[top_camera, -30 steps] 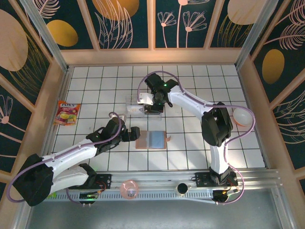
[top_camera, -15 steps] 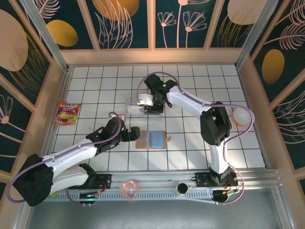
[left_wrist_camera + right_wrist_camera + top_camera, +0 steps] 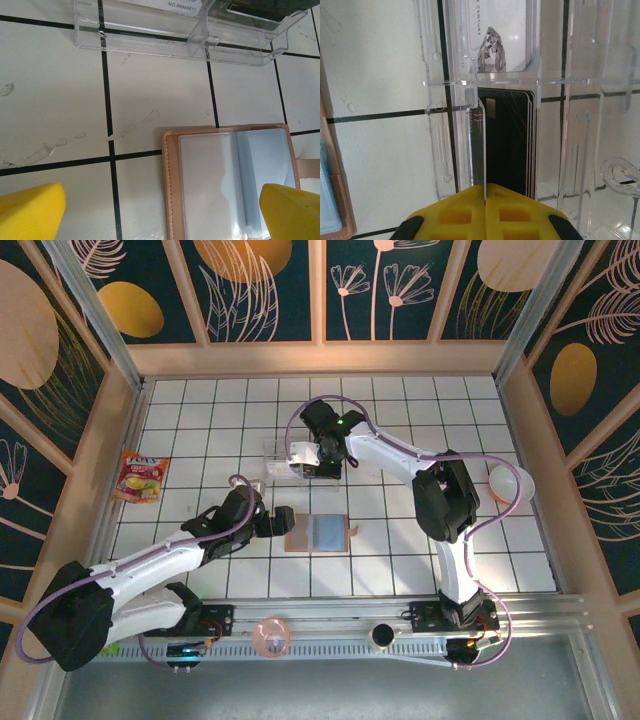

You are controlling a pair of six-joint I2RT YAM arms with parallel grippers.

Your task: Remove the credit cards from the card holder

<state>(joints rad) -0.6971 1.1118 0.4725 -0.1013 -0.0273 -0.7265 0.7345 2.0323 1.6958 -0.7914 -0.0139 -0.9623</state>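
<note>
Right gripper point(image 3: 485, 190): yellow foam pads are pressed together on one end of a thin, flat black credit card point(image 3: 478, 145). The card stands on edge and reaches into the right compartment of a clear plastic tray point(image 3: 432, 125) with moulded dividers. No gap shows between the pads beyond the card's own thickness.

Second dark card point(image 3: 512, 145): a black face with a gold chip, lying flat in that same compartment, just beside the held one. Lines along its rim hint at a stack; the count cannot be told.

Whitish-silver credit card point(image 3: 495, 45): lies flat in the tray's left compartment, past the divider.

Card holder point(image 3: 227, 185): a tan-brown, leather-like bifold, open flat on the white tiled table point(image 3: 155, 75), on the near side of the tray and apart from it. Its clear sleeve and grey-blue panel look empty.

Left gripper point(image 3: 160, 217): jaws are spread wide and hold nothing. It is poised low over the holder's left part, with the yellow pads point(image 3: 30, 212) either side.

Step in hand, as judged: depositing the black credit card in the tray. With the sleeves apparently bare, extraction seems finished and only the release remains.

Next move, as judged: part the right pads just enough for the card to tip flat onto the one beside it. Then draw the fingers straight back toward the right, clear of the tray wall, so the light tray is neither nudged nor dragged. The left arm has no evident work beyond holding clear.
</note>
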